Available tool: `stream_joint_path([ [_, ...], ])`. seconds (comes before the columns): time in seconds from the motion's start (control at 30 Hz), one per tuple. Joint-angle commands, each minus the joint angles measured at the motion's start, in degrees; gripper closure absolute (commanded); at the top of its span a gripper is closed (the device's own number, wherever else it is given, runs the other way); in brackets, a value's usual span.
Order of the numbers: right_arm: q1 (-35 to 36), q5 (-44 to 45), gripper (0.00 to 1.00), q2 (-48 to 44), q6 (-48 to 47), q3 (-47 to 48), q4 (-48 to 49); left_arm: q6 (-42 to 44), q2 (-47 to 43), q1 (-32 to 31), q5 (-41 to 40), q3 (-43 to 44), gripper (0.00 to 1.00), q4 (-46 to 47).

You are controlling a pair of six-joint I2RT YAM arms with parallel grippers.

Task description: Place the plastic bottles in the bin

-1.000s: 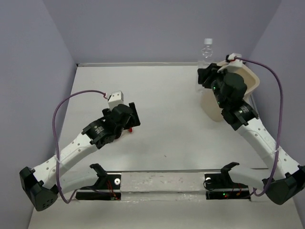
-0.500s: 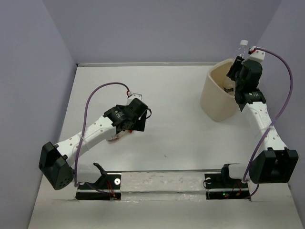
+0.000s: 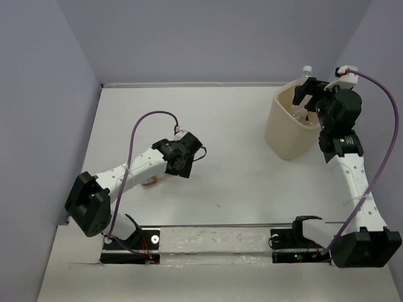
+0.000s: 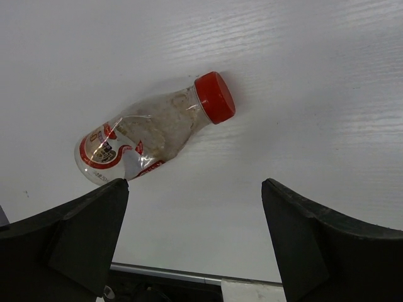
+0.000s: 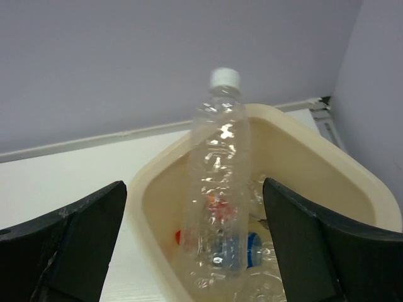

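The white-capped plastic bottle (image 5: 219, 189) stands upright with its lower part down inside the bin (image 5: 296, 148) and its neck and cap above the rim. More bottles (image 5: 252, 244) lie at the bin's bottom, one showing red and one showing blue. My right hand (image 5: 194, 185) is released: its two fingers are spread wide at 9 and 3 o'clock of that bottle, and neither touches it. From above, the bin sits toward 2 o'clock on the bench (image 3: 227, 126), near the back wall.

A second bottle, the red-capped bottle (image 4: 148, 135), lies on its side on the bench at about 9 o'clock of the middle, its cap pointing to 2 o'clock in my left wrist view. It has a red and white label near its base. My left hand (image 4: 194, 184) hangs over it, released, fingers wide apart and clear of it, the bottle at about 11 o'clock of the gap.
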Motion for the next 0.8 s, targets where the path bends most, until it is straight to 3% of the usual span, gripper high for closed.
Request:
stream_joint_path([
  [0.0, 0.01, -11.27, 0.06, -6.18, 6.46, -2.33, 0.40, 0.10, 2.89, 1.30, -2.85, -1.68, 0.01, 0.53],
  [0.17, 5.71, -16.99, 0.07, -11.81, 10.95, -7.95, 3.21, -2.00, 6.15, 1.57, -5.84, -0.19, 0.01, -1.23],
  [0.37, 12.13, -16.56, 0.07, -13.31, 11.04, -10.95, 4.35, -1.31, 10.19, 2.19, -5.23, 0.25, 0.01, 0.96],
  [0.77, 14.07, -15.07, 0.07, -12.00, 10.16, -10.95, 3.74, 3.88, 17.48, 4.12, -7.86, 0.78, 0.01, 5.54],
])
